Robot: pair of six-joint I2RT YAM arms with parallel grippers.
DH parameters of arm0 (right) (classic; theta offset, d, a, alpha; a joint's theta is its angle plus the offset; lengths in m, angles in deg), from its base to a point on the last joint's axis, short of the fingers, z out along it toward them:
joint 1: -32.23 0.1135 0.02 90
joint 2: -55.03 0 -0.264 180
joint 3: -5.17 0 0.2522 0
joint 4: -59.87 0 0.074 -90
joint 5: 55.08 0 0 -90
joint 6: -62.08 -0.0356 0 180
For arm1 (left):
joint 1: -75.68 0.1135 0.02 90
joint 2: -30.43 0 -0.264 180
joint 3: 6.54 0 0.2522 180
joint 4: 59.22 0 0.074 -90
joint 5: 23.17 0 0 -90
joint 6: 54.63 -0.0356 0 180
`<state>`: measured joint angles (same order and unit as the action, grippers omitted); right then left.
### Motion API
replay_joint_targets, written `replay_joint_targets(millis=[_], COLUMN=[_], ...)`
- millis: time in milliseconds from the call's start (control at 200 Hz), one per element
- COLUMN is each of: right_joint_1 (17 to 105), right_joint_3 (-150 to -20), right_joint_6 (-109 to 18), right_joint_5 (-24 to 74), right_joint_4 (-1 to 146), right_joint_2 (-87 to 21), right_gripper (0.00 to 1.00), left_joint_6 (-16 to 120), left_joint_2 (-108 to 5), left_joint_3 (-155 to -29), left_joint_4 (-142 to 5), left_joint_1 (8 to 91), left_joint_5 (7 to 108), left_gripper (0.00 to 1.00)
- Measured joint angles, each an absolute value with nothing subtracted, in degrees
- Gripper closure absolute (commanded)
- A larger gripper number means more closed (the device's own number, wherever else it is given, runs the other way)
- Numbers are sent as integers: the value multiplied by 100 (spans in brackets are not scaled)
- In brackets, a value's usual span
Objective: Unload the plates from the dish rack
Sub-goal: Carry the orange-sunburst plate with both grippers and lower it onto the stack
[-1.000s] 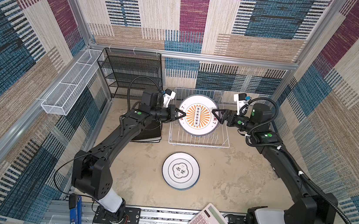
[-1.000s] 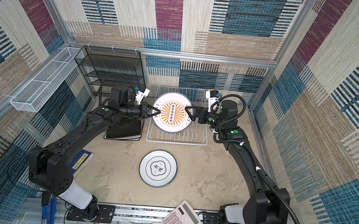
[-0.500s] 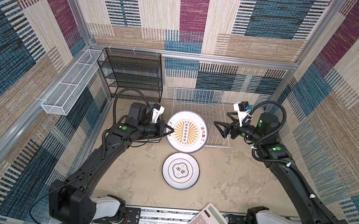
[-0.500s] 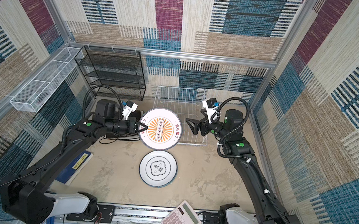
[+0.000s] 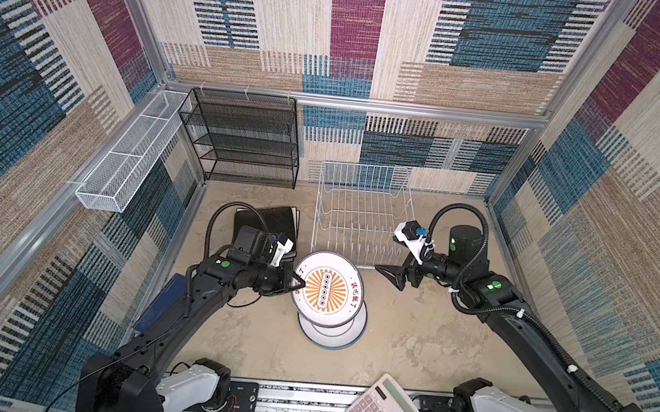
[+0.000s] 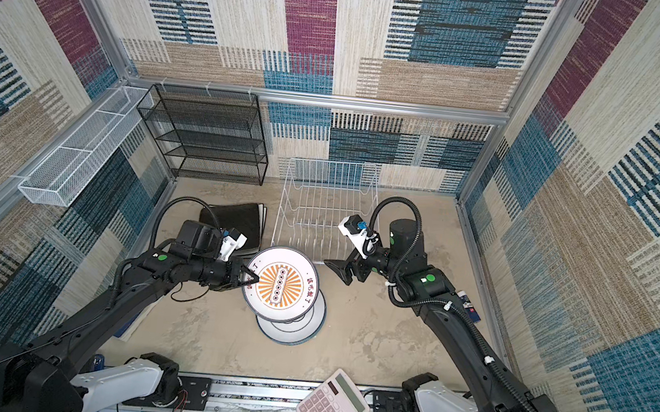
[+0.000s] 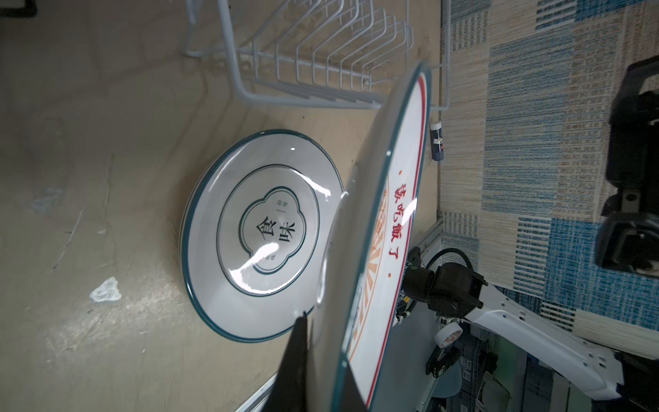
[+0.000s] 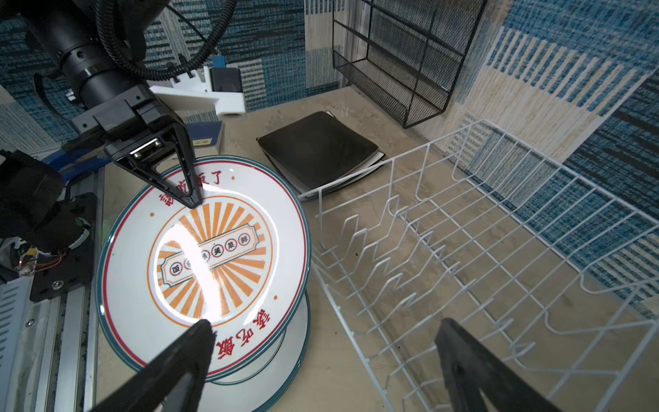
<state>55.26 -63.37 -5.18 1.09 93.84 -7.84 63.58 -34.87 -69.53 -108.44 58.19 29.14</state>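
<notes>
The left tool (image 5: 298,285) was clamped on the rim of a glossy round sunburst plate (image 5: 328,289), white with orange rays, red characters and a teal edge. It was held over a lower plate (image 7: 256,232), which lay flat on the mottled beige desk (image 5: 432,330) and was printed "食味". The white wire dish rack (image 5: 361,214) stood just behind. The right tool (image 5: 389,277) hung at the rack's near corner, jaws wide apart and gripping nothing. A black square plate (image 5: 272,220) topped a stack left of the rack, before a black mesh shelf (image 5: 243,139). A pale pink calculator (image 5: 382,411) lay by the front rail.
</notes>
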Motion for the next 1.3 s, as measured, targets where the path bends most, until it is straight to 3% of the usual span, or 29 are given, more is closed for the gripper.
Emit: replay_joint_targets(millis=[606, 922, 1152, 1297], right_joint_1=[5804, 5814, 5814, 5814], right_joint_3=[-6165, -6165, -6167, -6169], right_joint_6=[-129, -111, -113, -116], right_joint_5=[664, 704, 723, 772], right_joint_4=[9806, 9802, 9791, 9782], right_joint_2=[-1075, -1119, -1152, -1169], right_gripper=[1, 1, 1, 1], left_joint_6=[6183, 6225, 6244, 6238], left_joint_2=[-4569, -5155, -5338, -5439], left_joint_3=[-6363, -6470, -6577, -6829], left_joint_4=[-10376, -10099, -10038, -10256], left_joint_1=[5793, 5642, 5548, 5513], left_joint_5=[2689, 2595, 2608, 2757], left_gripper=[100, 83, 49, 44])
